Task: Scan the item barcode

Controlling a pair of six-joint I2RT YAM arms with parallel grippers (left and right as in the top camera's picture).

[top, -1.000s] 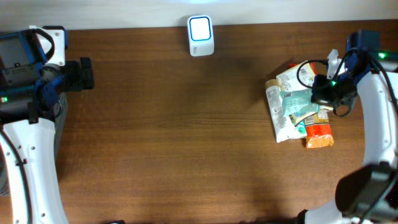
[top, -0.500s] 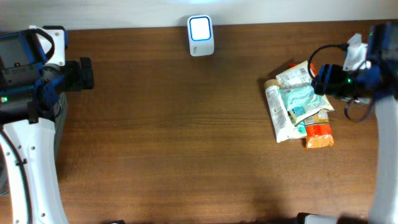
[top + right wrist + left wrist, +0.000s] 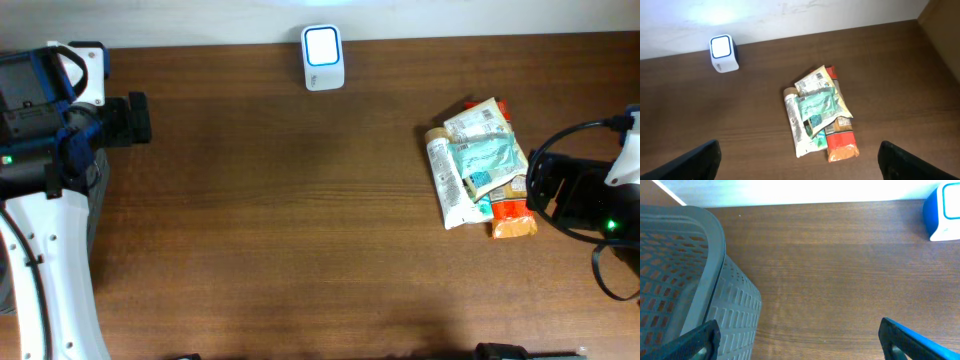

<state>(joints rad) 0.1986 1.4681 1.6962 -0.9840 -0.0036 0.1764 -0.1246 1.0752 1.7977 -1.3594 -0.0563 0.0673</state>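
Packet pile (image 3: 480, 165) sits right side of the counter (image 3: 300, 220), near the right fingers (image 3: 695, 160) (spread wide, nothing between); teal packet on top, dark patch on it may be the barcode, too small to tell; scanner (image 3: 322, 57) at back edge; left fingers (image 3: 912, 340) spread, empty, by the basket (image 3: 715, 255).

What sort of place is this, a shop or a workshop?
Probably a mock shop checkout for robot practice: a small white scanner with a lit face, a pile of snack packets on a wooden table, and a grey plastic basket.
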